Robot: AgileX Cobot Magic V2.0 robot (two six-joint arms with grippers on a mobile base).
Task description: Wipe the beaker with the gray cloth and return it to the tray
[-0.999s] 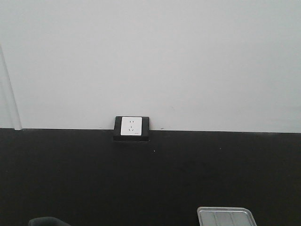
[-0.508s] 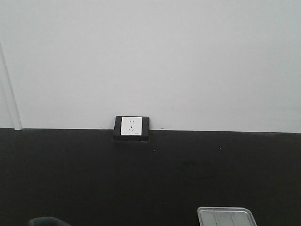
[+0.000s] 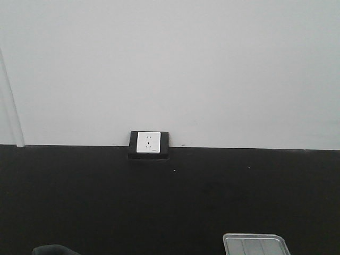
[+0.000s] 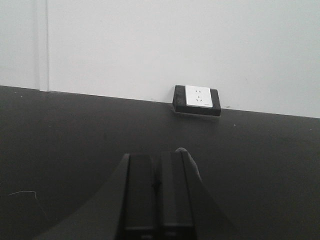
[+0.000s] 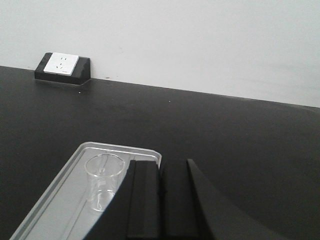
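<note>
A clear glass beaker [image 5: 103, 182] stands upright in the silver tray [image 5: 55, 205], just left of my right gripper [image 5: 161, 167], which is shut with nothing between its fingers. The tray's far end [image 3: 256, 243] shows at the bottom right of the front view. A dark rounded shape [image 3: 53, 249] at the bottom left edge there may be the gray cloth. My left gripper [image 4: 159, 159] is shut, and a small gray rounded bump [image 4: 189, 159] peeks out past its right finger. I cannot tell whether that bump is the cloth.
A white wall socket in a black housing [image 3: 149, 144] sits where the black tabletop [image 3: 212, 196] meets the white wall. It also shows as the socket [image 4: 197, 99] in the left wrist view and as the socket [image 5: 62, 67] in the right wrist view.
</note>
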